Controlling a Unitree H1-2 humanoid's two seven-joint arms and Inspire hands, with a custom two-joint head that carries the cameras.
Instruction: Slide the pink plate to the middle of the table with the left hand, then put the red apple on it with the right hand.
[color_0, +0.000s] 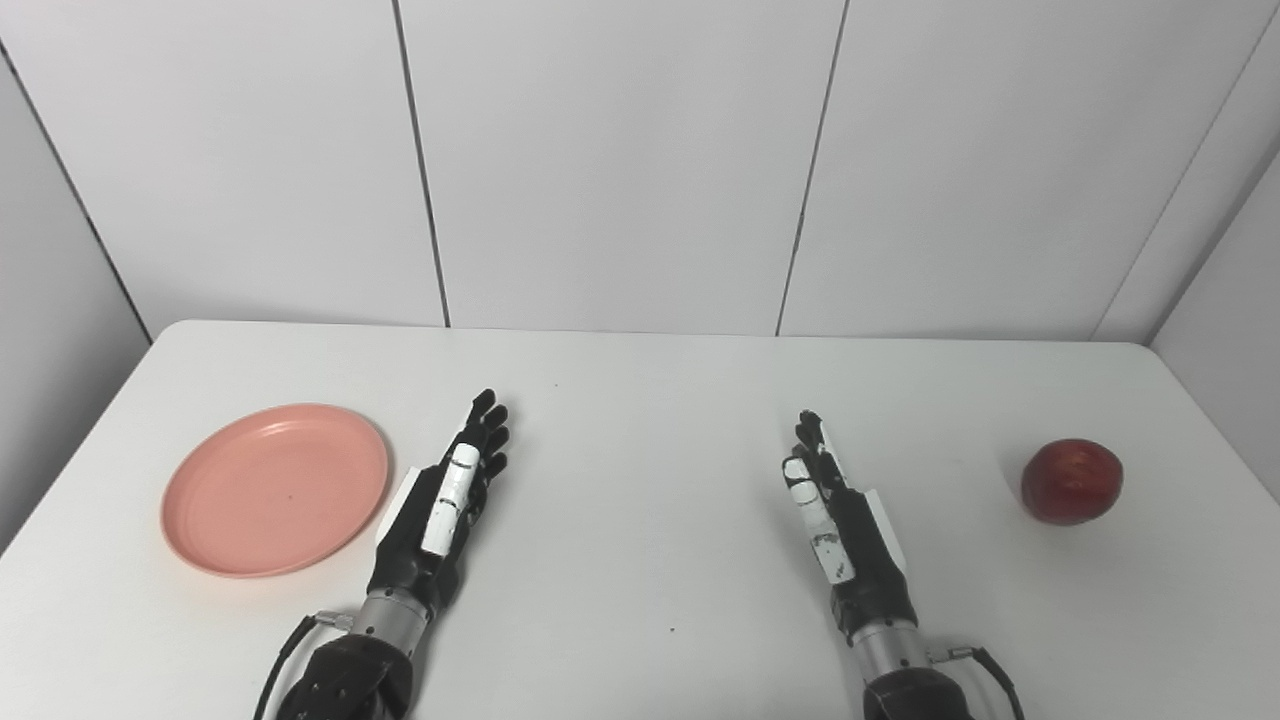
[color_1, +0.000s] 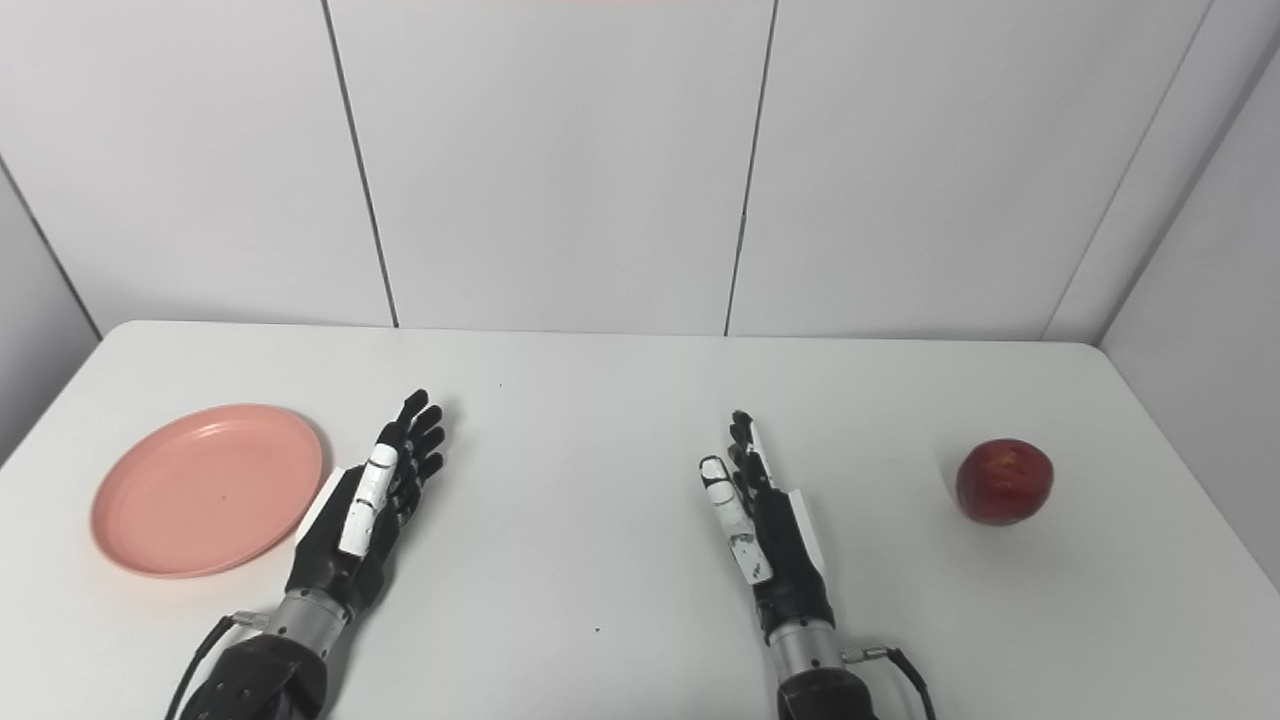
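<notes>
The plate (color_0: 275, 489) lay flat on the table (color_0: 640, 600) at its left side, well away from the middle, pink and bare, with its rim toward the near-left part of the top. Just beside its right edge rested the left hand (color_0: 445, 500), close to the rim but not touching it so far as the views showed. That hand lay stretched out, palm turned inward, fingers (color_0: 487, 425) extended and slightly spread, pointing toward the far wall and leaning a little right; it held nothing. Its wrist and dark forearm came up from the bottom edge, a cable looping off at the left.

The apple (color_0: 1071, 481) sat on the table at the far right, upright, red with a few paler flecks on top, casting a soft shadow. It stood well apart from the plate, with both hands between them.

The right hand (color_0: 835, 510) lay to the right of the middle, well apart from the apple. It too was extended and empty, fingers straight and only a little parted, pointing away and tilting slightly left, thumb side up. A cable ran from its wrist near the bottom edge.

The middle of the table between the two hands was plain white, marked by a couple of tiny dark specks. Behind the table stood a wall (color_0: 620, 160) of pale panels with dark seams.
</notes>
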